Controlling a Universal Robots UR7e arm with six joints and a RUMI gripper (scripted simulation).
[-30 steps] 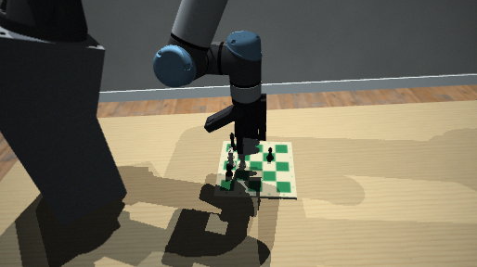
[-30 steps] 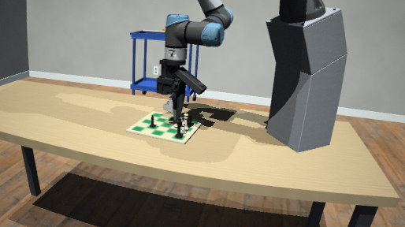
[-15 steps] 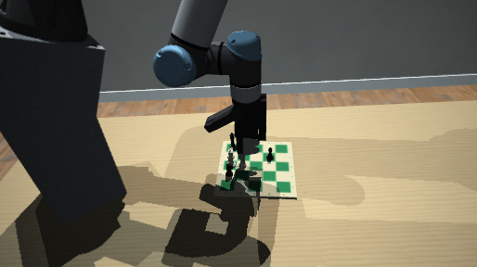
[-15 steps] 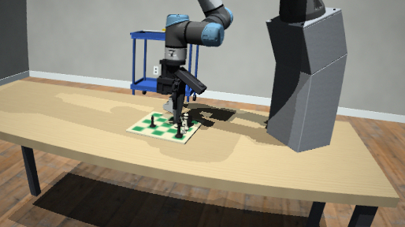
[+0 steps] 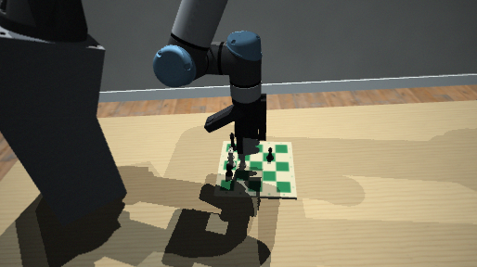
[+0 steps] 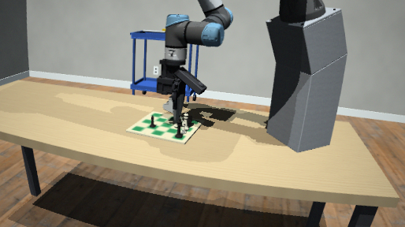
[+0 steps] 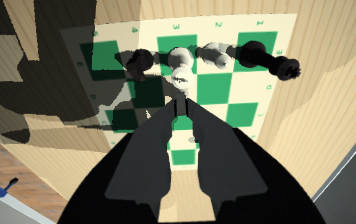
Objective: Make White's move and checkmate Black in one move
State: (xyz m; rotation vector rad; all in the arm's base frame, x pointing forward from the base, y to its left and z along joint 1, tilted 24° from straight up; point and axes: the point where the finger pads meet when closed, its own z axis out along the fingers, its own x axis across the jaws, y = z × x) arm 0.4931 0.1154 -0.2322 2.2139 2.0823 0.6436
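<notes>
A small green and cream chessboard [image 5: 257, 170] lies on the wooden table; it also shows in the exterior view [image 6: 163, 127] and the wrist view [image 7: 200, 85]. My gripper [image 7: 180, 100] is shut on a white piece [image 7: 181, 78] and holds it low over the board, next to a row of pieces. In that row stand a black piece [image 7: 140, 60], a white piece [image 7: 180, 56], another white piece [image 7: 216, 54] and a tall black piece [image 7: 270, 61]. A lone black pawn [image 5: 270, 155] stands apart. Whether the held piece touches the board I cannot tell.
The robot's dark base column [image 6: 307, 80] stands on the table to the right of the board in the exterior view. A blue cart [image 6: 150, 64] stands behind the table by the wall. The arm's shadow covers part of the board.
</notes>
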